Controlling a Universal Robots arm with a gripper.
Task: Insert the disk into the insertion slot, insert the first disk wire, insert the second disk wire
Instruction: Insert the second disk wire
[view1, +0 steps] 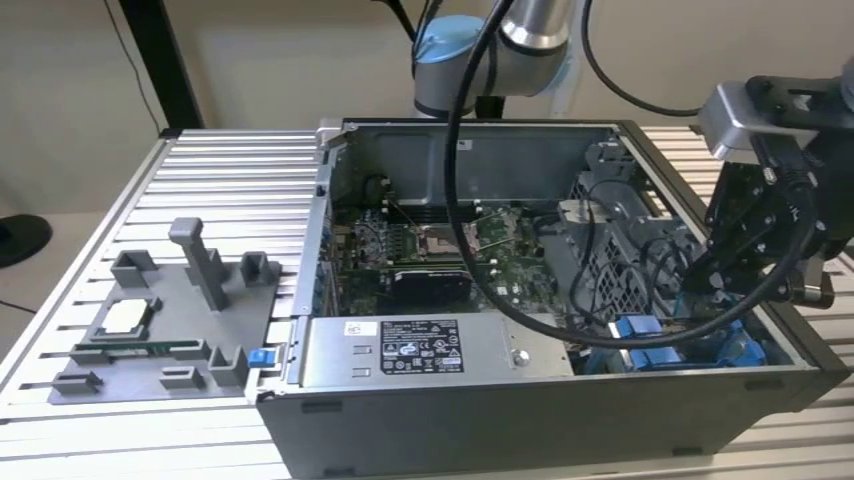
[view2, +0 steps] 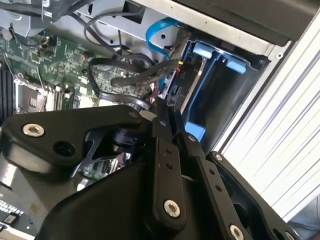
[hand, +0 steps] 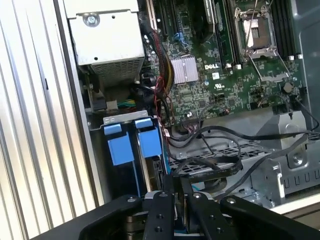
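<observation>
Disk (view2: 176, 95): stands on edge inside the insertion slot (view2: 220, 95), in its blue carrier, at the end of the computer case (view1: 534, 420) just beside the power-supply box (view1: 400, 350). Its connector end faces up, out of the case's open side.

Handling (judgement): rigid and fairly dense for its size. The metal faces are smooth and likely slippery. It is shock-sensitive, and the connector edge is fragile. Best hold is on the blue carrier's side rails or clip tabs (hand: 149, 142), not on the label face or the connector.

Pincer (view2: 167, 117): fingers drawn together, tips just beside the disk's connector end, on the far side from the power-supply box. I cannot tell whether anything is pinched between them.

Grey flat wires (view2: 145, 75) loop loosely near the tips, and a blue ribbon cable (view2: 155, 30) runs past the slot.

Writing: a printed label lies on the power-supply box, and small print shows on the motherboard. Not transcribed.

The case sits on the slatted desk (view1: 227, 170)
</observation>
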